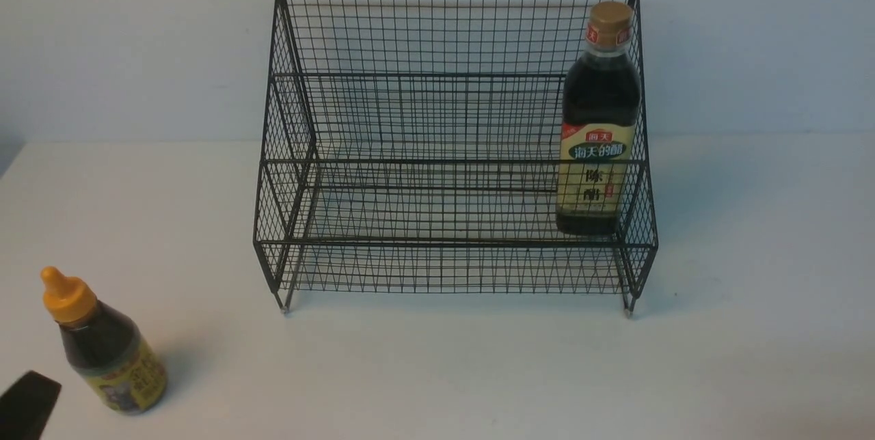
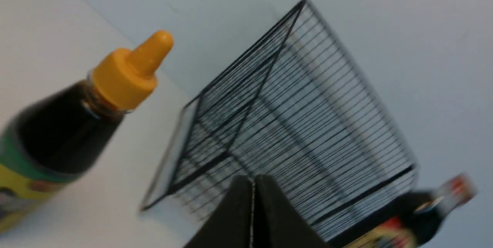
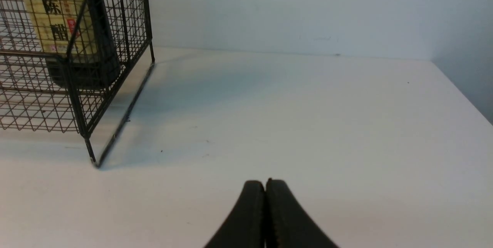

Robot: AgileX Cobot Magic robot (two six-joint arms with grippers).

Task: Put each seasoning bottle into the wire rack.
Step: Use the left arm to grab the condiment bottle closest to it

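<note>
The black wire rack (image 1: 437, 119) stands at the middle of the white table. The tall seasoning bottle (image 1: 599, 126) with a tan cap stands upright in the rack's lower tier at its right end. The short seasoning bottle (image 1: 109, 351), with an orange pointed cap and yellow label, stands on the table at the near left, outside the rack. My left gripper (image 2: 253, 180) is shut and empty, just beside the short bottle (image 2: 69, 132); its tip (image 1: 27, 402) shows at the front view's lower left corner. My right gripper (image 3: 265, 183) is shut and empty over bare table, right of the rack (image 3: 77, 67).
The table's right edge (image 3: 462, 94) runs near the right gripper. A pale wall (image 1: 137, 30) stands close behind the rack.
</note>
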